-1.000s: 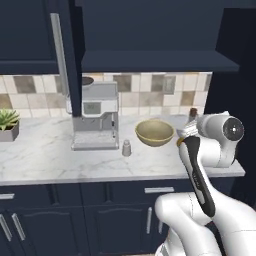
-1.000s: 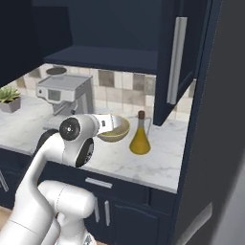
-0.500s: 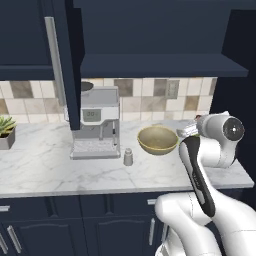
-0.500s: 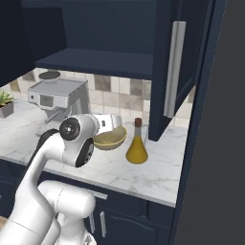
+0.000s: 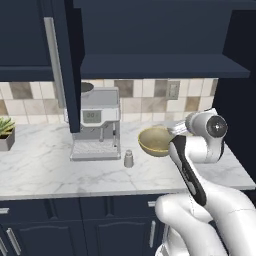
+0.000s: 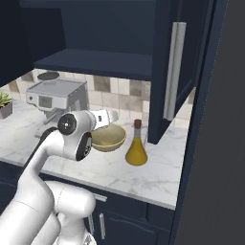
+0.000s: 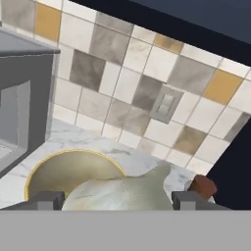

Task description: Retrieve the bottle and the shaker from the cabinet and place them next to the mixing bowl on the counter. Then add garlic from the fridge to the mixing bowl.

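Observation:
My gripper (image 7: 117, 201) is shut on the garlic (image 7: 122, 192), a whitish lumpy bulb between the two dark fingertips (image 7: 46, 200). It hovers over the near rim of the mixing bowl (image 7: 68, 169). From the left base the gripper (image 5: 177, 129) sits at the right rim of the mixing bowl (image 5: 154, 141), with the shaker (image 5: 128, 158) to the bowl's left on the counter (image 5: 45, 170). From the right base the gripper (image 6: 112, 116) is above the mixing bowl (image 6: 109, 138), and the bottle (image 6: 136, 149) stands just to the bowl's right. The bottle's reddish stopper (image 7: 203, 185) shows beside the garlic.
A grey coffee machine (image 5: 95, 127) stands left of the shaker. The wall cabinet's open door (image 5: 60, 65) with its silver bar handle hangs above it; the other open door (image 6: 172, 72) is over the bottle. A potted plant (image 5: 4, 131) is far left. A dark tall panel (image 6: 210, 119) bounds the right.
The whole scene has slid slightly down and grown in both base views, so the base has driven toward the counter. The arm has shifted further left over the bowl.

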